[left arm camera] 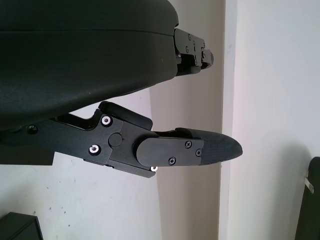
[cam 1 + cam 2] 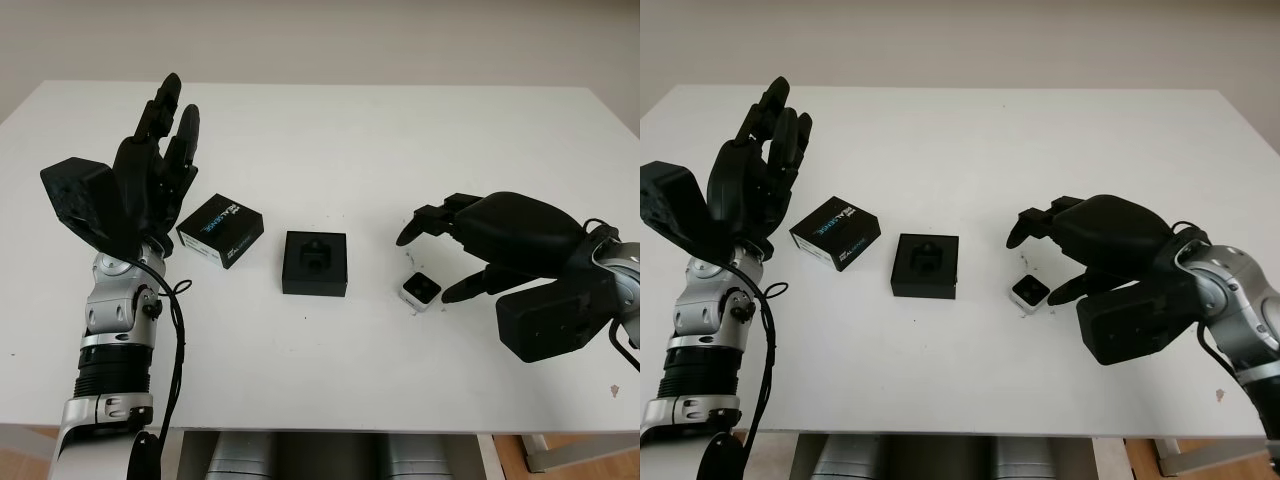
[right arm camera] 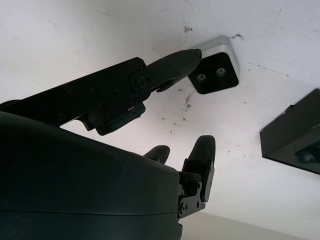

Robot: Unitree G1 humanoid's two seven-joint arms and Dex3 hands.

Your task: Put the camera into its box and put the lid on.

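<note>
camera (image 2: 421, 290) flat, lens face up, no long axis | right hand (image 2: 440, 262) open around it, holding nothing | left hand (image 2: 150, 170) open, raised

The right hand (image 2: 1055, 262) is hovering open around the small camera (image 2: 1030, 292) sitting on the white bench (image 2: 960, 140), beside the open black box (image 2: 925, 265); the left hand (image 2: 755, 165) is pointing upward, open, near the lid (image 2: 836, 232).

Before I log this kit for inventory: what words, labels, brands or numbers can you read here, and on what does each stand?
Lid, left of the open box: a line of white print beside a blue stripe on its black top, too small to read.
Camera, by the open right hand: no text visible.
Open box: no text visible.
Left hand, open, raised behind the lid: no markings legible.
</note>
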